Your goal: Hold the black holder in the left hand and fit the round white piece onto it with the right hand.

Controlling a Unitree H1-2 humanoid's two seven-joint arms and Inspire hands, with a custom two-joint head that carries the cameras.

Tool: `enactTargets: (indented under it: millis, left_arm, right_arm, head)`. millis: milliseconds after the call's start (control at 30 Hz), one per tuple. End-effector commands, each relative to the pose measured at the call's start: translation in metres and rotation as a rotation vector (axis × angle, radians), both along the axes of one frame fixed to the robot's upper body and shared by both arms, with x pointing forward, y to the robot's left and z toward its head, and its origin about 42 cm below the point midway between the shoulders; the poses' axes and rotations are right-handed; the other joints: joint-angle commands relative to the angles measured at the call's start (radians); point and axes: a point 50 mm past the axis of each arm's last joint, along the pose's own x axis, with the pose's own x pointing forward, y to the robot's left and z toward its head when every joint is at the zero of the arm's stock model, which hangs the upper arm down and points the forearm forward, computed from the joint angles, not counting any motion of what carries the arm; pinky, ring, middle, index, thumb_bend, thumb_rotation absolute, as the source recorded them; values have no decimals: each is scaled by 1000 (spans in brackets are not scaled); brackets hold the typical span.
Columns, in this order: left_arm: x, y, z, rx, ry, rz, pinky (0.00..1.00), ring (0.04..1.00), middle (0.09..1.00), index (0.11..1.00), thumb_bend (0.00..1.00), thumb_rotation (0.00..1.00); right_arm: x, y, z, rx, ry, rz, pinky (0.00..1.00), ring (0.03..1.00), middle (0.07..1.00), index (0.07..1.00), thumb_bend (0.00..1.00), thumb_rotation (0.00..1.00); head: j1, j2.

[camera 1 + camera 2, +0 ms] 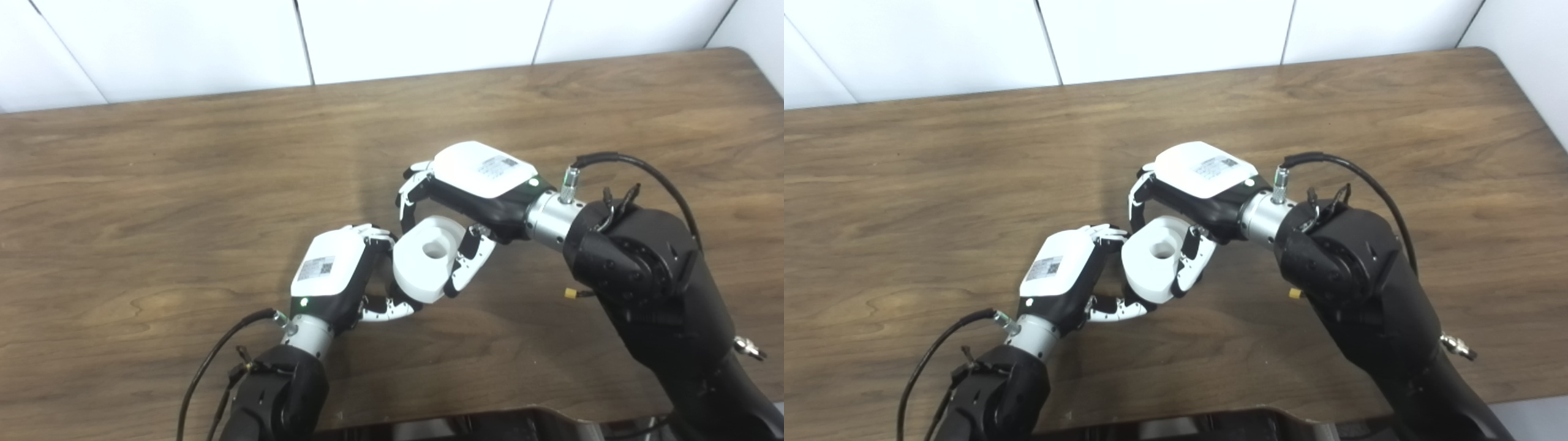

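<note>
The round white piece (422, 260), thick with a hole in its middle, is held above the table between my two hands. My right hand (478, 184) comes in from the right and is opening around the piece, fingers over its far edge and thumb (468, 263) on its near right side. My left hand (334, 269) is curled against the piece's left side, with its thumb (389, 309) under the piece. The black holder is almost wholly hidden inside the left hand's grip and behind the white piece. Both hands also show in the right eye view, left (1059, 269) and right (1200, 177).
The brown wooden table (184, 184) stretches around the hands. A white panelled wall (392, 30) runs along its far edge. The table's near edge (490, 416) is just below my arms, and its right corner (1507, 67) is rounded.
</note>
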Motion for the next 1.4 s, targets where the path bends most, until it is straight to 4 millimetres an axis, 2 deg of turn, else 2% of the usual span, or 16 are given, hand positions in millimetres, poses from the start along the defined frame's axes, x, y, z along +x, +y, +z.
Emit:
enactTargets:
  millis: [0, 233, 500, 1200, 1367]
  left_arm:
    - [-2, -5, 4, -16, 7, -27, 887, 855, 774, 486, 519, 56]
    - [-2, -6, 4, -14, 6, -26, 888, 853, 770, 486, 519, 56]
    - [-1, -6, 4, -9, 8, -30, 888, 850, 762, 486, 520, 54]
    - [1, -9, -1, -1, 17, -44, 895, 848, 754, 485, 520, 54]
    - [2, -10, -3, -1, 21, -46, 893, 847, 753, 486, 520, 54]
  right_arm:
    - [4, -1, 6, -38, -11, 21, 864, 906, 792, 623, 966, 283]
    - [8, -1, 10, -88, 41, 40, 934, 980, 889, 690, 1000, 311]
    - [9, 0, 14, -115, 45, 49, 972, 1000, 944, 715, 1000, 318]
    - [16, -1, 18, -85, 29, 28, 994, 1000, 935, 726, 1000, 335]
    - [19, -1, 26, -73, 26, 38, 981, 1000, 926, 728, 1000, 333]
  head:
    - [0, 0]
    - [0, 0]
    - [0, 2]
    - [8, -11]
    - [12, -16]
